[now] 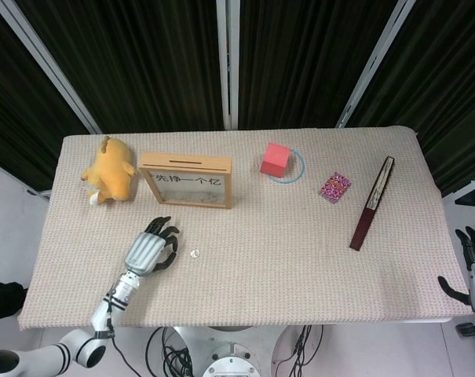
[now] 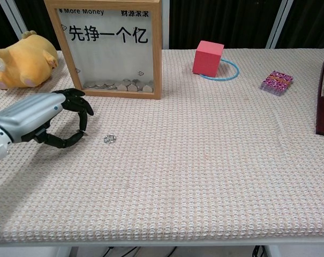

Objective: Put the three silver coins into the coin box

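Because the silver coin (image 2: 110, 139) lies flat on the woven cloth of the worktop (image 2: 215, 160), just beside the left hand (image 2: 41, 116) and in front of the coin box (image 2: 111, 48), it will likely be awkward to lift — thin, rigid, light and slick, with almost no edge standing proud. The fingers (image 2: 76, 104) are curved, thumb and index finger pinching another coin. A pinch across opposite rims, or tipping one edge up first, looks the best hold. The right hand (image 1: 474, 263) hangs off the worktop's edge, fingers apart and empty.
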